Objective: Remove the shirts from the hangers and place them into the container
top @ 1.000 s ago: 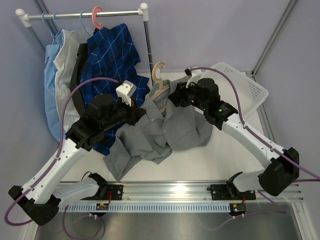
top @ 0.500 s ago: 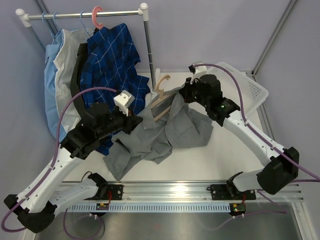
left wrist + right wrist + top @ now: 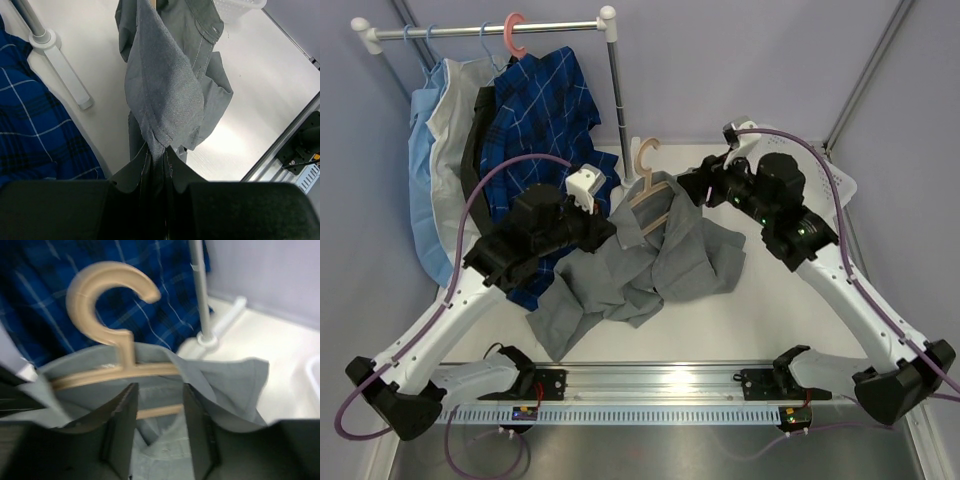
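Your left gripper (image 3: 157, 172) has its fingers pressed together on a fold of the grey shirt (image 3: 665, 262), and the cloth rises in a taut ridge away from the pinch. Your right gripper (image 3: 159, 390) stands with its fingers spread in front of the tan hanger (image 3: 107, 290). The hanger's lower bar shows in the gap between them, and you cannot tell whether either finger touches it. The shirt's collar is draped over the hanger's shoulders, while the rest lies crumpled on the table (image 3: 740, 320), one tail reaching toward the near edge on the left. Room is tight at the back. The rack post (image 3: 613, 90) and its foot stand just beside the hanger's hook. The plaid shirt (image 3: 535, 110) hangs from the pink hanger (image 3: 513, 35) on the rail (image 3: 470, 32), its hem close to your left gripper. Your open ground is to the right of the grey shirt, where bare tabletop runs to the right edge. The basket (image 3: 237, 5) sits at the far right corner, mostly hidden behind your right arm in the overhead view.
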`<state>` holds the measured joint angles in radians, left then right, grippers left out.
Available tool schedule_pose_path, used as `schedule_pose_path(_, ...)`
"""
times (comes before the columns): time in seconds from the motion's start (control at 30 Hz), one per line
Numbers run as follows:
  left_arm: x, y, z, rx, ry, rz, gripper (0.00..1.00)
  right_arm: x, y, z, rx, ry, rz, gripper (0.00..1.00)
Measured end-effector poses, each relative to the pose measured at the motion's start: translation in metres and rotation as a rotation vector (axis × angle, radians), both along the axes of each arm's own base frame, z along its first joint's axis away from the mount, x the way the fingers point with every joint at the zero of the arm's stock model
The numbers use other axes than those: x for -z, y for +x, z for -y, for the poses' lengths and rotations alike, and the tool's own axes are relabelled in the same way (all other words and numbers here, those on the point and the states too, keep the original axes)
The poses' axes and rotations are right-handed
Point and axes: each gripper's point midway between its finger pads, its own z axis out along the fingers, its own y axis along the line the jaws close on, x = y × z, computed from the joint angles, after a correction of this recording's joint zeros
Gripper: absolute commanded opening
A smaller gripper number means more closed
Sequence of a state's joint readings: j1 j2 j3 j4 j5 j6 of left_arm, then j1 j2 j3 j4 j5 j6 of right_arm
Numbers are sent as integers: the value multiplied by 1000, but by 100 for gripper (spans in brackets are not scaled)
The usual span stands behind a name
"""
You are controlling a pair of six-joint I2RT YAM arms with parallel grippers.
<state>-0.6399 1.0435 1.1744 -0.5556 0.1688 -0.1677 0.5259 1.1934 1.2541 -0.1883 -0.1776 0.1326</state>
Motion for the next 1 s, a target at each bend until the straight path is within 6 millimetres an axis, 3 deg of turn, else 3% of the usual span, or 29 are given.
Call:
schedule_pose_path(0.1,-1,4,5,2,-6,-11,0,-31,-16,-3,-44,59,84,54)
schedule_pose_path(0.2,-4,4,9,12,-22,-14,0,-43,-21,-11,-83,91,119,55)
schedule_pose_path(0.3,-8,3,13,26,-38,-10,0,-29,-12,-26,-111,86,88,56)
schedule_pose_path(0.47,-18,-1,19,54,-58,7,0,14,7,-47,-137,40,-10,57)
schedule_pose_path(0.57,-19,-2,21,63,-61,7,0,26,11,-52,-147,27,-34,57)
schedule_pose_path(1.0,-23,-1,27,83,-78,20,0,3,7,-57,-160,56,20,56)
